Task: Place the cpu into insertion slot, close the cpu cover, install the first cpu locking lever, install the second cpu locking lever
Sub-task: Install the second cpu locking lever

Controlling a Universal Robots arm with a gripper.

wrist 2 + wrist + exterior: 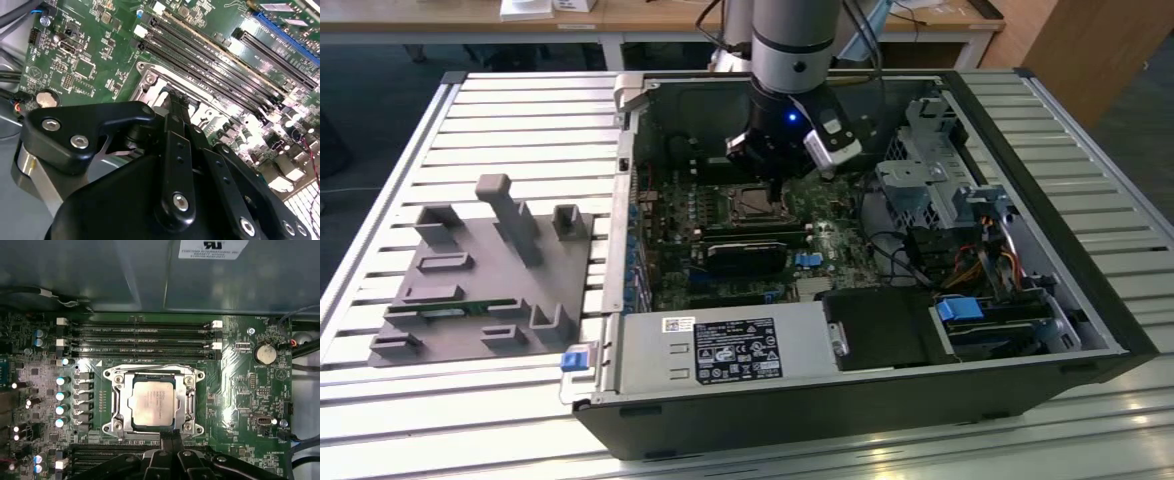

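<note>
The flat square cpu with its pale silvery-grey metal face [151, 402] lies seated in the square black insertion slot [120, 405], framed by the thin dark-silver metal cpu cover [152, 374] closed around it. The black gripper [170, 436] hangs just beside the socket's edge, its fingers pressed together and pinching nothing. In the exterior view the gripper [774, 186] stands over the socket inside the open black computer case [1067, 300].

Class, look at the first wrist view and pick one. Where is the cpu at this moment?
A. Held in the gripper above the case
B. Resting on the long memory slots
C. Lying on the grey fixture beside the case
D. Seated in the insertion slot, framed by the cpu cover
D. The cpu lies flat in the insertion slot, with the cpu cover framing its edges, and the gripper is at the socket's edge.
</note>
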